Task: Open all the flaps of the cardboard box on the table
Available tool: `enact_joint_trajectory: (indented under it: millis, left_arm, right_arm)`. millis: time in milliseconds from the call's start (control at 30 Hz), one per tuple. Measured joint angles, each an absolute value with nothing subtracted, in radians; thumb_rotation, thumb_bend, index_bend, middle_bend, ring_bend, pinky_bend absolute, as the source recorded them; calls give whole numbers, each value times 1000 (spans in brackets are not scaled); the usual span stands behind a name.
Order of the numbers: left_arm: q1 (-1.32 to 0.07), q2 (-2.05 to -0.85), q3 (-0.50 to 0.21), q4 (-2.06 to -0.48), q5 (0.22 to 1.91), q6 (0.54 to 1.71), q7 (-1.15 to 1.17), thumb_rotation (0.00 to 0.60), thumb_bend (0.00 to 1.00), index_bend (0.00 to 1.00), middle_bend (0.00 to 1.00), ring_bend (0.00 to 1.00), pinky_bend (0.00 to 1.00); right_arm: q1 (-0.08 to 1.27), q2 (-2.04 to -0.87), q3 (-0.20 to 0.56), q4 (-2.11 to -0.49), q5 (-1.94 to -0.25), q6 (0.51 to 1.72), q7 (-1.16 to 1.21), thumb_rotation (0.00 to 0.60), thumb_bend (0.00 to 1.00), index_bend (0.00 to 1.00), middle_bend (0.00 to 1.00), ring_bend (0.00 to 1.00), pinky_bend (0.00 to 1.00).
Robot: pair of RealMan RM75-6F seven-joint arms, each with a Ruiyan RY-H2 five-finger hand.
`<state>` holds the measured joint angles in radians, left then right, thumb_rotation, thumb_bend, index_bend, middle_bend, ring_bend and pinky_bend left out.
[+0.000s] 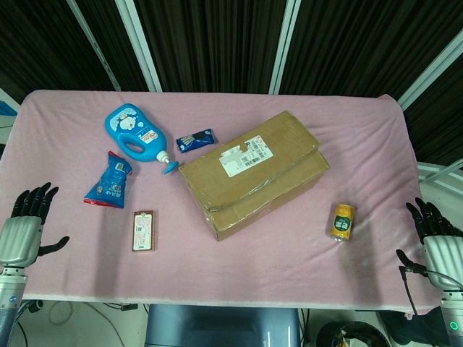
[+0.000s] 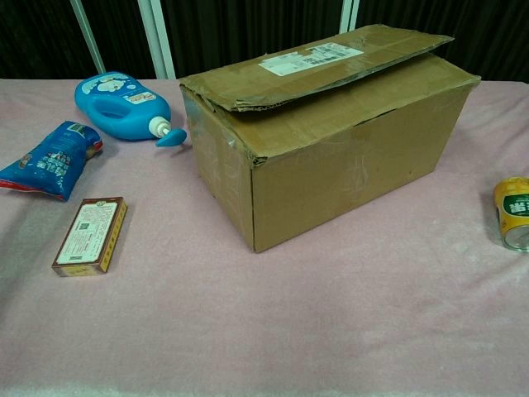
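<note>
A brown cardboard box sits near the middle of the pink table, turned at an angle. Its top flaps lie down, the upper one with a white label slightly lifted at its edges. My left hand hovers at the table's left front edge, fingers spread and holding nothing. At the right front edge my right hand is likewise spread and empty. Both hands are far from the box and absent from the chest view.
Left of the box lie a blue pump bottle, a blue snack bag, a small dark packet and a flat brown carton. A yellow can lies right of it.
</note>
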<state>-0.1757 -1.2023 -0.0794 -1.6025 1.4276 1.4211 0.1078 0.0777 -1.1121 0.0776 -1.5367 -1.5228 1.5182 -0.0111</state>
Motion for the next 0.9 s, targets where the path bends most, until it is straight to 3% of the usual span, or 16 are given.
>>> enact_joint_trajectory:
  millis: [433, 667, 900]
  left_arm:
    - [-179, -1199, -76, -1597, 1452, 1427, 110, 600, 146, 0, 0, 0, 0]
    - [-209, -1183, -64, -1601, 1560, 1437, 154, 600, 292, 0, 0, 0, 0]
    - [-318, -1132, -85, -1708, 1625, 1338, 256, 600, 468, 0, 0, 0, 0]
  right_arm:
    - [78, -1114, 79, -1539, -1524, 1521, -11, 600, 294, 0, 0, 0, 208]
    - [79, -1119, 83, -1532, -1498, 1504, -3, 600, 294, 0, 0, 0, 208]
    - [80, -1121, 92, -1534, -1473, 1493, 9, 600, 294, 0, 0, 0, 208]
